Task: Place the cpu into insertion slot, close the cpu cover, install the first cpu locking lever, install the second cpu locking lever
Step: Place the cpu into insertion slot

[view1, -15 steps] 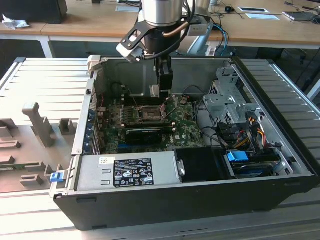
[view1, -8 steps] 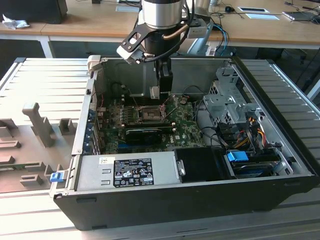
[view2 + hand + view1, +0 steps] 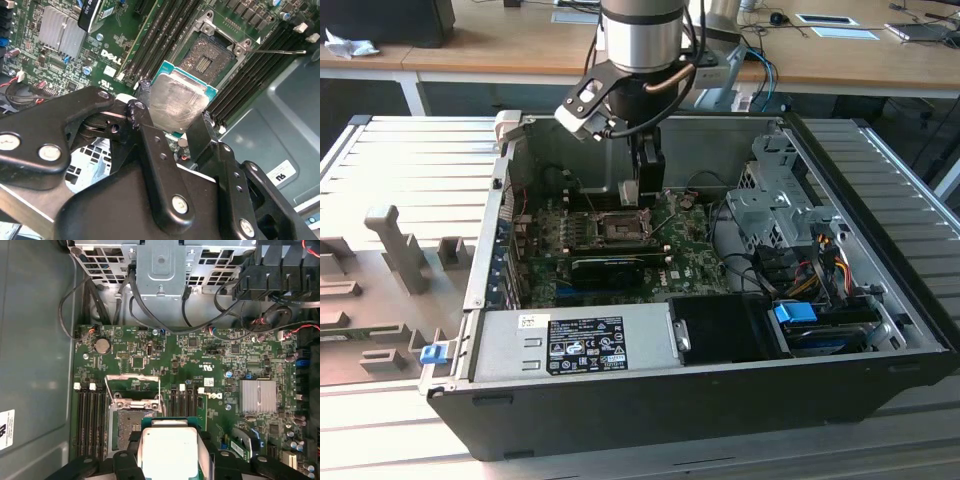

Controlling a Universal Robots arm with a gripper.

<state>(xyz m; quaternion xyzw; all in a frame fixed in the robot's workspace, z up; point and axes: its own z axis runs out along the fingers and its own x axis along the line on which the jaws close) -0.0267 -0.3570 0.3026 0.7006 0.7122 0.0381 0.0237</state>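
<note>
Cpu cover (image 3: 135,401) hinged up off the bare insertion slot (image 3: 125,427), leaving it free to receive the cpu (image 3: 170,452), which the gripper (image 3: 175,112) clamps by opposite edges, metal face up, near the slot, presumably for level seating.

Exterior view overlooks case (image 3: 670,400); both wrist views closely share insertion slot (image 3: 207,57) (image 3: 124,427).

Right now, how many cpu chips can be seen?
1. The cpu is clamped in the gripper above the motherboard, beside the open insertion slot; none sits in that slot.
</note>
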